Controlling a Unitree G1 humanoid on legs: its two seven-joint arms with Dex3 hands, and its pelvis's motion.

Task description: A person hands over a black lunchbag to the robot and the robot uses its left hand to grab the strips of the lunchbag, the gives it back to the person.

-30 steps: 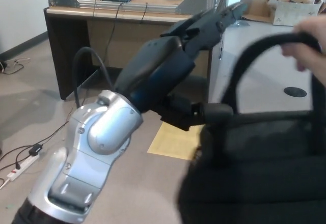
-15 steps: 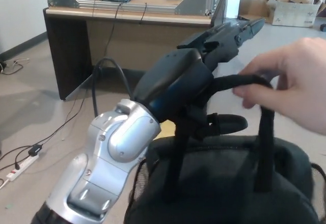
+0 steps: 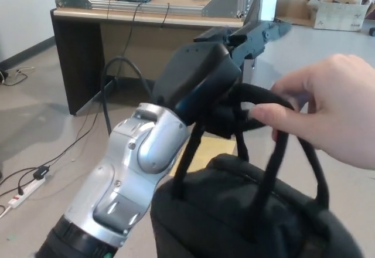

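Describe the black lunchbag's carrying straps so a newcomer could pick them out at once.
Start at the robot's silver-and-black left arm. Below its left hand hangs the black fabric lunchbag. Its thin black straps rise to a person's hand, the only narrow loops there.

A black lunchbag [image 3: 246, 217] of soft fabric is seen low in the view, hanging below the left hand [image 3: 225, 79], its top tilted. Its two thin black strips [image 3: 275, 146] are drawn upward and gathered just under the left hand, where they are also pinched by a person's hand [image 3: 328, 114]
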